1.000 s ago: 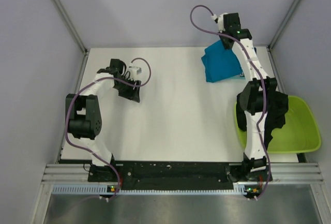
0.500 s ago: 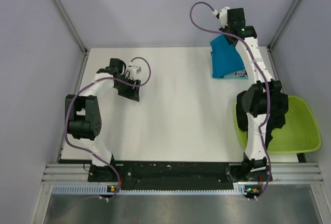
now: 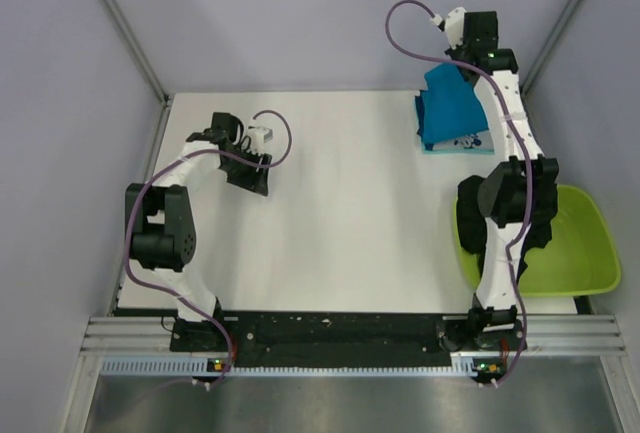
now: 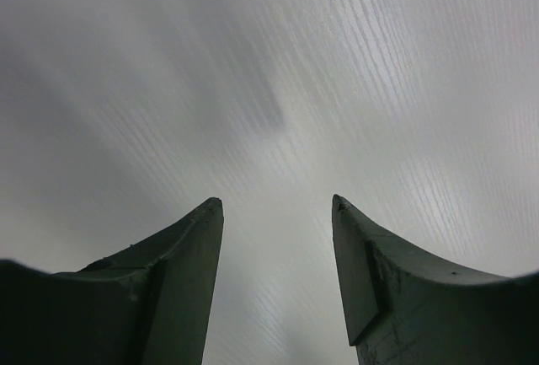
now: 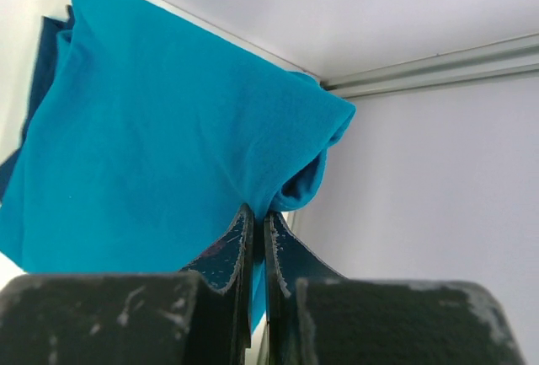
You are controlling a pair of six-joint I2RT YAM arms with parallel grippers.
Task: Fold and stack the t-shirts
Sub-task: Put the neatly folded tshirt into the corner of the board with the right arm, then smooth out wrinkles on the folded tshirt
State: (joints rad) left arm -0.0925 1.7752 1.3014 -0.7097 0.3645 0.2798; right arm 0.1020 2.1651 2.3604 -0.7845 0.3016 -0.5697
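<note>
Teal t-shirt [image 5: 168, 120]: pinched at a fold by the right gripper [image 5: 257, 213], fingers closed on the cloth. It hangs below them over the desk's [image 3: 340, 203] far right corner, long axis dropping from the fingers. Left gripper [image 4: 276, 203]: fingers parted, empty, well apart from it; the right arm is nearer. Black t-shirt [image 3: 540, 223]: in the basin [image 3: 590, 253].

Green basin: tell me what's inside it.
A black t-shirt drapes over the green basin's left side, partly hidden by the right arm. The rest of its floor looks bare; anything under the cloth is covered.
</note>
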